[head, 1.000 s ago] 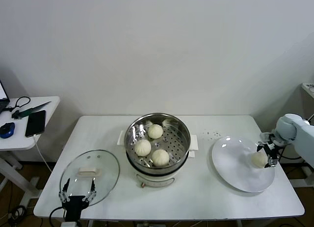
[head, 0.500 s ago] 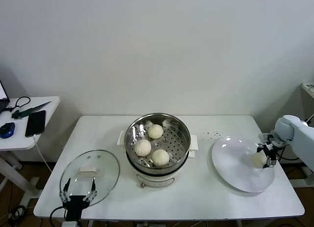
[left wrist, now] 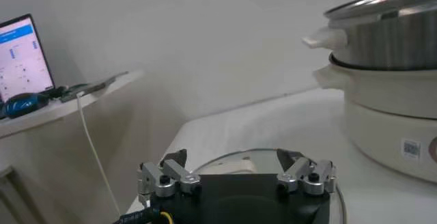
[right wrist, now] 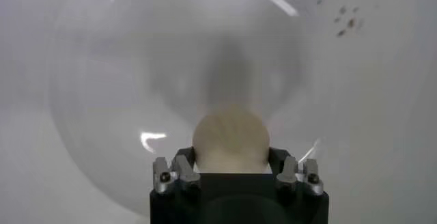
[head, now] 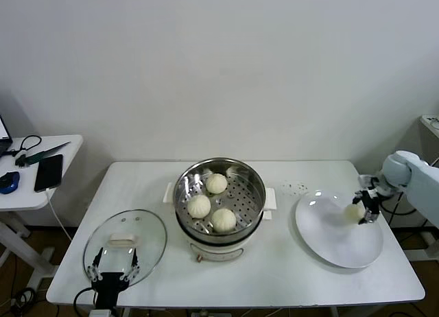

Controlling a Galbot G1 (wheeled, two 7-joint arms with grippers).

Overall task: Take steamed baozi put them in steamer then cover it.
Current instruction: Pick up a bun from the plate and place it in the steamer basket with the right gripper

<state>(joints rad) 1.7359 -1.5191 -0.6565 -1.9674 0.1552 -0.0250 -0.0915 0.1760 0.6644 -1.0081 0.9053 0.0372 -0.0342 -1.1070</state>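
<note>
**Operator:** Status of the right gripper point(head: 362, 212)?

**Technician:** It was clenched on one steamed baozi point(head: 354, 211), held over the far right part of the white plate point(head: 329, 238). In the right wrist view the bun point(right wrist: 231, 138) sat between the two fingers point(right wrist: 179, 171), with the plate point(right wrist: 102, 95) below it. Whether the bun was clear of the plate surface could not be determined.

**Operator:** And the left gripper point(head: 114, 269)?

**Technician:** It was released, jaws spread wide, parked at the near left edge of the white table point(head: 288, 276), over the near rim of the glass lid point(head: 126, 241). The lid lay flat on the table, left of the steamer point(head: 219, 200).

**Operator:** Contents of the steamer?

**Technician:** Three baozi point(head: 199, 206) rested on its perforated floor: one toward the back, one at the left, one at the front. The steamer stood uncovered at table centre, well apart from the plate.

**Operator:** Anything else in view?

**Technician:** A side table point(head: 27, 186) at the far left carried a phone point(head: 49, 171).
</note>
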